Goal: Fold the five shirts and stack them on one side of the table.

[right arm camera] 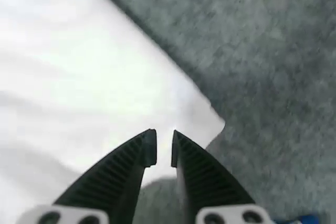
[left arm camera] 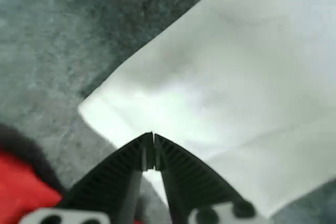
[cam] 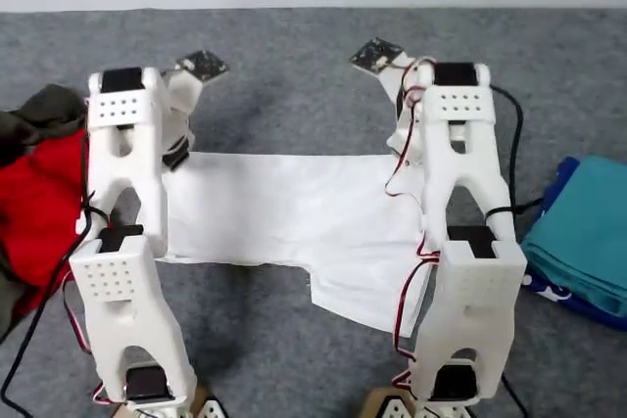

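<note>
1. White shirt (cam: 294, 212) lies flat at the middle of the grey worktop (cam: 294, 75), between the two arms. It forms a wide band, with one flap running out toward the near edge on the right side.
2. Left gripper (left arm camera: 152, 148) is at the shirt's left end, with its tips over the cloth edge near a corner. Its jaws are together at the tips. Cannot tell if any cloth is pinched between them.
3. Right gripper (right arm camera: 164, 148) is at the shirt's right end, near its far corner. Its jaws are a narrow gap apart, with white cloth showing through the gap. They are over the cloth, not clamped on it.
4. Both arms stretch from the near edge toward the far edge, one along each end of the shirt.
5. Red garment (cam: 39, 203) is bunched at the left edge of the worktop, just beside the left arm. It is unfolded.
6. Dark olive garment (cam: 44, 110) touches the red one, on its far side.
7. Teal shirt (cam: 588, 227) lies folded at the right edge, on top of a blue shirt (cam: 563, 178). The stack is apart from the white shirt.
</note>
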